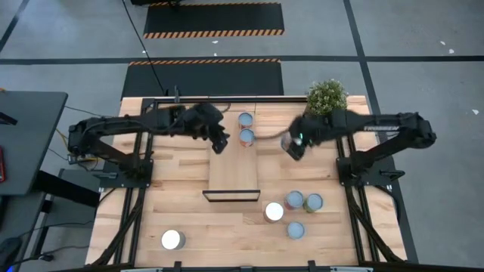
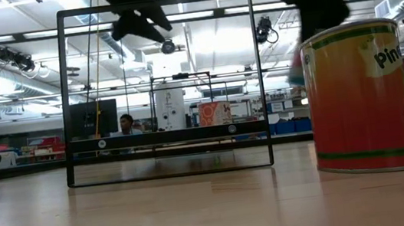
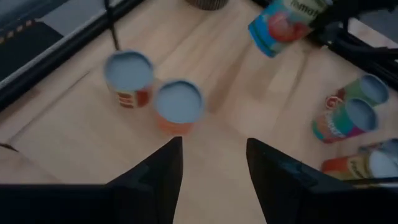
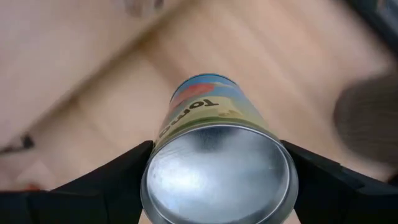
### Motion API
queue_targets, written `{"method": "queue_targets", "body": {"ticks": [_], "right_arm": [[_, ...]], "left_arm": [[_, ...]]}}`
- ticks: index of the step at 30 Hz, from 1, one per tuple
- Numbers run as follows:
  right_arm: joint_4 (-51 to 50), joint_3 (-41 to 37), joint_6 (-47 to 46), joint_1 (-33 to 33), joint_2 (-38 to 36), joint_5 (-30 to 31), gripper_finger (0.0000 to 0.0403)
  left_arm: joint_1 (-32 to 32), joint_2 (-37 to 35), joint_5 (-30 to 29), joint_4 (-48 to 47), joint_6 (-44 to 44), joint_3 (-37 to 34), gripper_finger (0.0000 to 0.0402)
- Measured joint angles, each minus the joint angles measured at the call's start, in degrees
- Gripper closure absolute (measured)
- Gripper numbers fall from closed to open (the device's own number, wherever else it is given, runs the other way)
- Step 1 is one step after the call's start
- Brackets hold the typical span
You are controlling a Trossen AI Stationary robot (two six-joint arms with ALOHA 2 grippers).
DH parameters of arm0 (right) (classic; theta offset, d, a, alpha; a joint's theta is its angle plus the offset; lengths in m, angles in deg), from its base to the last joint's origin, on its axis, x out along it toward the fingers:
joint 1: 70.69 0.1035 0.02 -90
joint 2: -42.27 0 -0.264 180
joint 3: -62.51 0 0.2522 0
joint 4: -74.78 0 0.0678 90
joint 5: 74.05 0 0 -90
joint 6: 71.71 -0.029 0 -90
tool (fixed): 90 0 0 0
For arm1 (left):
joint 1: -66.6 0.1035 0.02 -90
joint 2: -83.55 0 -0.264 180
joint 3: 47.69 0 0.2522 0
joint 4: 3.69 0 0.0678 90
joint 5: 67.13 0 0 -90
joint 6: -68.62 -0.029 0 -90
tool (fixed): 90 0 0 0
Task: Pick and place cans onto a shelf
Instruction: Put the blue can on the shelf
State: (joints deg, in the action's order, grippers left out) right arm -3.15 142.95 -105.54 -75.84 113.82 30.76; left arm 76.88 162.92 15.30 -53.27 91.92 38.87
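The shelf [image 1: 234, 168], a long light-wood board with black wire end frames [image 2: 164, 87], lies mid-table. Two cans [image 1: 245, 119] [image 1: 246, 137] stand on its far part; they also show in the left wrist view [image 3: 129, 78] [image 3: 178, 106]. My left gripper [image 1: 220, 143] [image 3: 214, 168] hovers open and empty just left of them. My right gripper [image 1: 293, 146] [image 4: 217, 168] is right of the shelf, shut on a blue and red tomato can [image 4: 208, 124] [image 3: 283, 25]. Several cans stand at near right [image 1: 294, 200], and one stands at near left [image 1: 172, 239]. My right gripper pinches the tomato can between its two fingers [image 4: 121, 177], one on each side of the can's side wall [image 4: 163, 134], near its silvery end [image 4: 217, 177]. That end faces the wrist. The can is lifted clear of the table and tilted.
A potted green plant [image 1: 327, 97] stands at the far right, close behind my right arm. An orange can [image 2: 358, 97] fills the low view's right side. Bare tabletop lies left of the shelf [image 1: 170, 181].
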Motion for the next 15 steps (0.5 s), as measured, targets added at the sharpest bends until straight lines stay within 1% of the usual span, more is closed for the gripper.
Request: {"method": "queue_targets", "body": {"ticks": [3, 7, 11, 14, 15], "right_arm": [[3.99, 3.39, 9.63, -6.35, 1.15, -2.34, 0.0077], [7.13, 8.72, 19.63, -12.32, 4.33, -6.95, 0.0077], [6.94, 16.10, 27.35, -14.62, 10.32, -10.09, 0.0078], [6.78, 22.80, 31.26, -14.86, 15.35, -10.53, 0.0078], [6.78, 25.16, 32.40, -14.86, 16.93, -10.69, 0.0078]], "left_arm": [[2.91, 0.00, 0.35, -0.05, -3.07, 0.00, 0.0219], [5.24, 0.00, 0.53, -0.68, -5.01, 0.00, 0.0219], [5.82, -1.02, -1.34, -4.21, -6.44, 0.00, 0.0219], [5.80, -2.60, -3.58, -7.97, -6.74, -0.08, 0.0221], [5.80, -3.32, -4.19, -7.94, -6.79, -0.07, 0.0223]]}}
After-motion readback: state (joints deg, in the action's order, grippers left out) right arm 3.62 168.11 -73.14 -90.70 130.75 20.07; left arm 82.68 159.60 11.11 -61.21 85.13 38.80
